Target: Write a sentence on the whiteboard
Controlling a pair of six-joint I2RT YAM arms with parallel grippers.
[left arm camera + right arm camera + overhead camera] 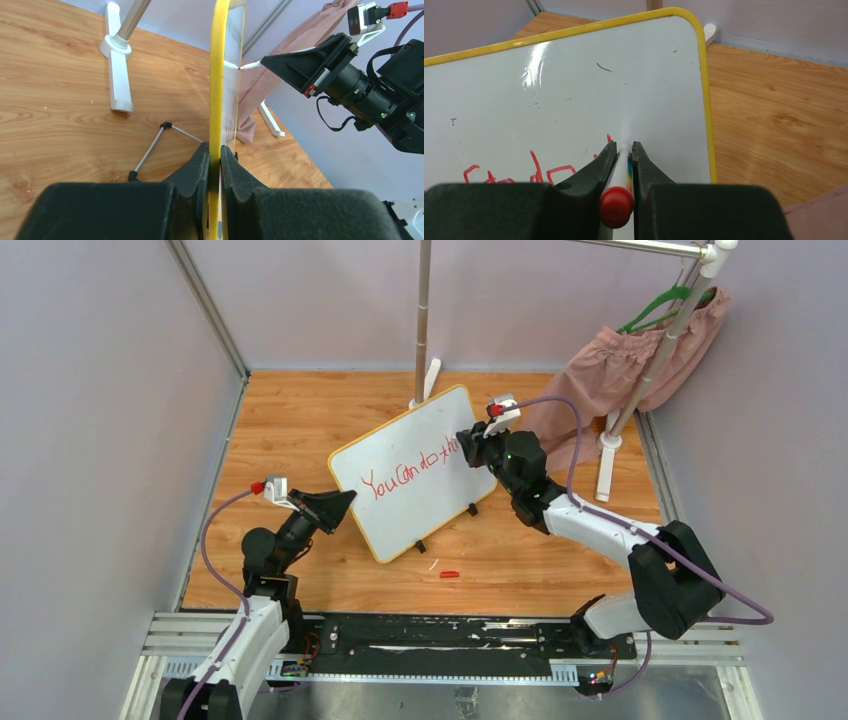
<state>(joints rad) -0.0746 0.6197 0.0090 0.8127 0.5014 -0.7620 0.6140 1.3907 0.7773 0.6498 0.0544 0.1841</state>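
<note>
The whiteboard (440, 420) stands tilted on the wooden table, and its yellow rim (218, 75) runs edge-on through the left wrist view. Red letters of the sentence (410, 472) slant across it and read about "You can do th". Its last strokes (549, 172) show in the right wrist view. My left gripper (345, 502) (215, 155) is shut on the board's near-left rim. My right gripper (470, 445) (624, 145) is shut on a white marker with a red end (618, 202). The marker's tip (248, 65) touches the board's face at the end of the writing.
A small red cap (449, 573) lies on the table in front of the board. A clothes rack's pole (423, 310) stands behind the board, with a pink garment (620, 360) and a white rack foot (605, 465) at the right. The board's wire stand (150, 150) props it from behind.
</note>
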